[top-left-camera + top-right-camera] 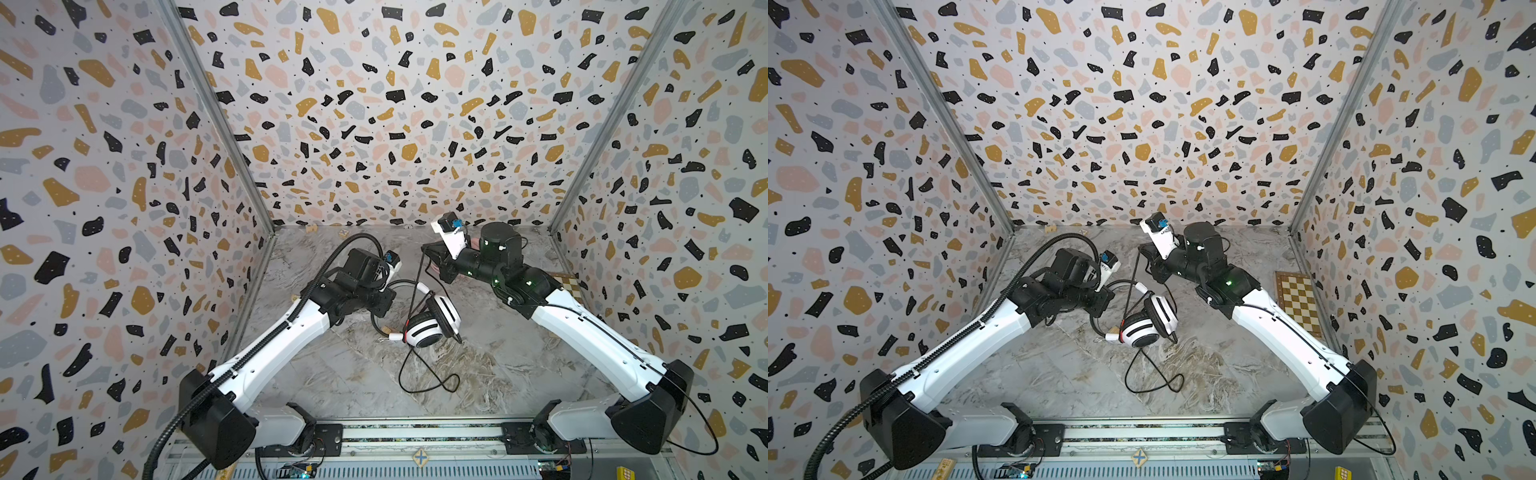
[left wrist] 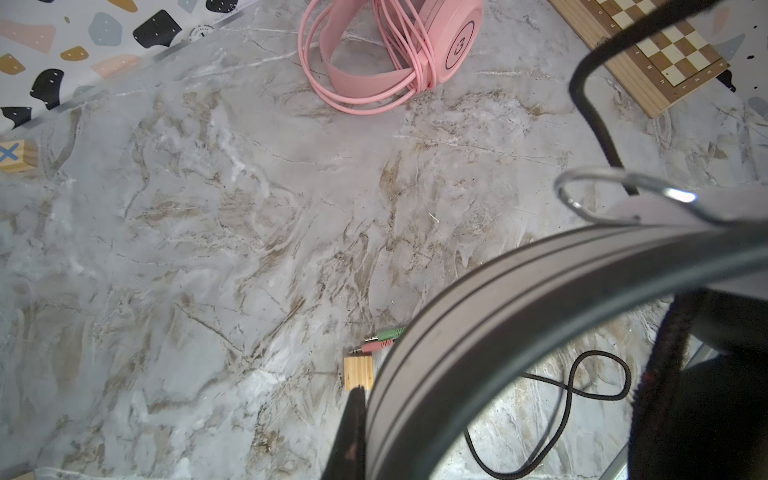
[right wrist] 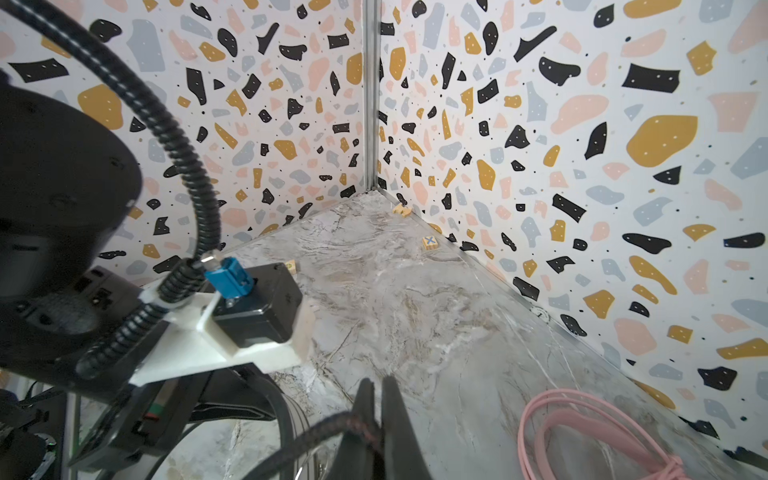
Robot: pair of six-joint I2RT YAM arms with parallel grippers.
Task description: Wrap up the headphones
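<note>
The white headphones (image 1: 432, 326) with black pads hang tilted above the marble table in both top views. My left gripper (image 1: 384, 307) is shut on their headband (image 2: 519, 299); only one dark finger (image 2: 353, 432) shows beside the band. My right gripper (image 3: 379, 386) is raised behind them and shut on the black braided cable (image 3: 324, 432). That cable runs taut up to it (image 1: 417, 291), and a slack loop (image 1: 432, 380) lies in front. The green and pink plugs (image 2: 382, 338) rest on the table. The pink headphones (image 2: 390, 54), cable coiled round them, lie under the right arm.
A small wooden block (image 2: 358, 372) lies by the plugs. A chessboard (image 1: 1300, 303) sits against the right wall. A block with a blue X (image 3: 430, 242) and other small blocks lie along the back wall. Patterned walls close three sides.
</note>
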